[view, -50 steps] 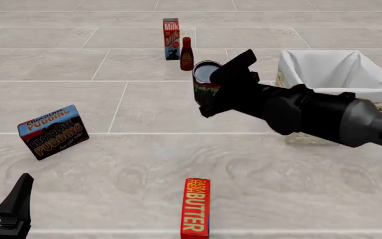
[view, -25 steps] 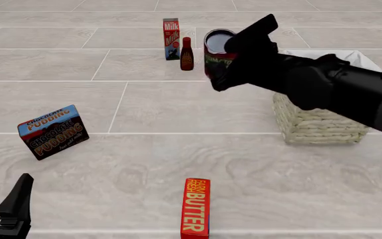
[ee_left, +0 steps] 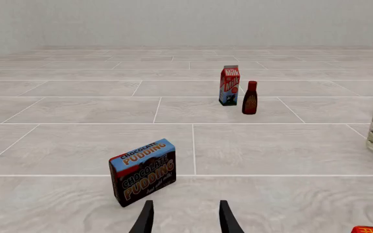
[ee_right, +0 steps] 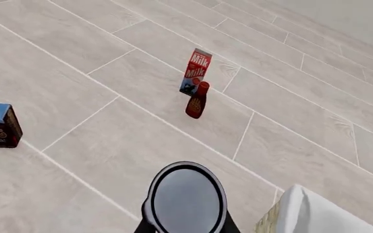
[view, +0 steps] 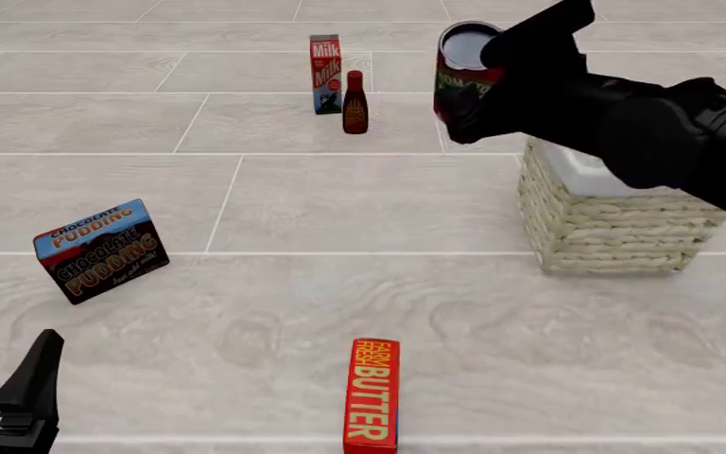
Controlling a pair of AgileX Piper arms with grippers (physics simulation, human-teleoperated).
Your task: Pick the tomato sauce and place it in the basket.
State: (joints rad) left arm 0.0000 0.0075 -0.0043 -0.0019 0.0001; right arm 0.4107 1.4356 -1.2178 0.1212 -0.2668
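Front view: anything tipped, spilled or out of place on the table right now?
Nothing spilled. The pudding box stands upright, turned at an angle. The butter box lies flat; the milk carton and bottle are upright. The can is upright in the right gripper, beside the basket.

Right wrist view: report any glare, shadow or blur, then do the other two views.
Right wrist view: sharp, a soft grey sheen on the tomato sauce lid, no hard glare. Front view: flat even light, crisp; no cast shadow under the butter box. Left wrist view: sharp throughout, the pudding box legible.

The right gripper (view: 464, 80), raised high, clamps the tomato sauce (view: 461, 74); the left gripper (ee_left: 185, 221) rests low, fingers parted.
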